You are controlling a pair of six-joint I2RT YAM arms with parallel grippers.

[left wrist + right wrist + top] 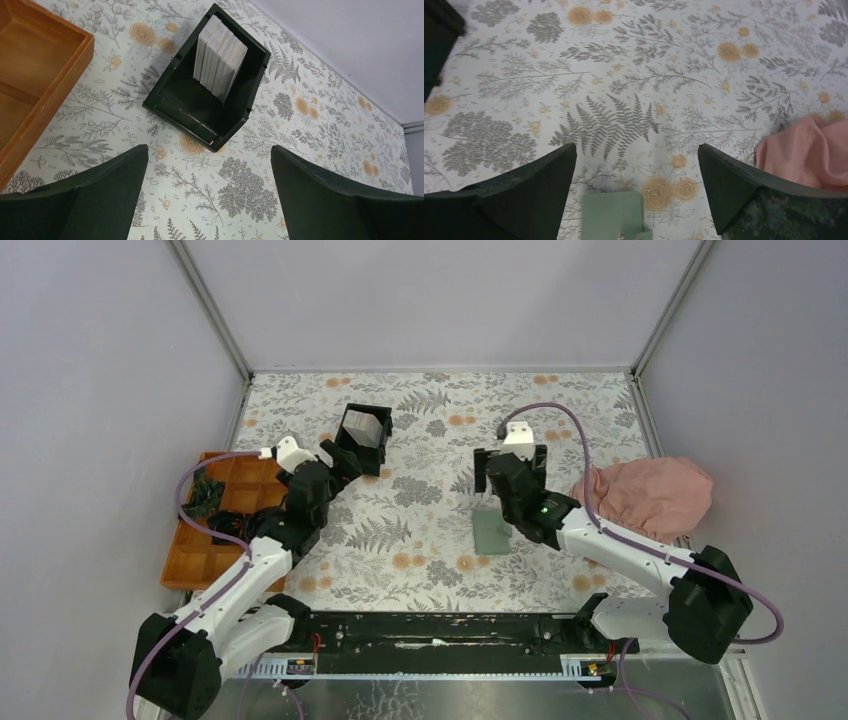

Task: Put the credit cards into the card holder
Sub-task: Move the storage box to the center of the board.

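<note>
One wooden tray [190,568]: orange-brown and split into compartments, at the near left edge of the counter [420,562]. The left arm crosses over it. Dark items lie in some far compartments, too small to name.
Card holder [492,534]: sage green, lying flat on the floral counter right of centre with a green face up. In the top view its far end shows just left of the right wrist. It lies well apart from the black box.
Right pincer [636,150]: fingers spread wide, holding nothing. It hangs over the far end of the card holder, which shows at the bottom of the wrist view, between the two fingers. They do not touch.
Left pincer [207,155]: fingers spread wide, empty. It points at the black box from the near side and is apart from it.
Pink cloth [645,495]: bunched at the right edge of the counter, beside the right arm.
Black box [180,125]: oblong and open-topped, left of centre, beyond the left pincer.
Credit cards [220,62]: a pale grey-white stack standing on edge inside the black box, packed against its far side.
</note>
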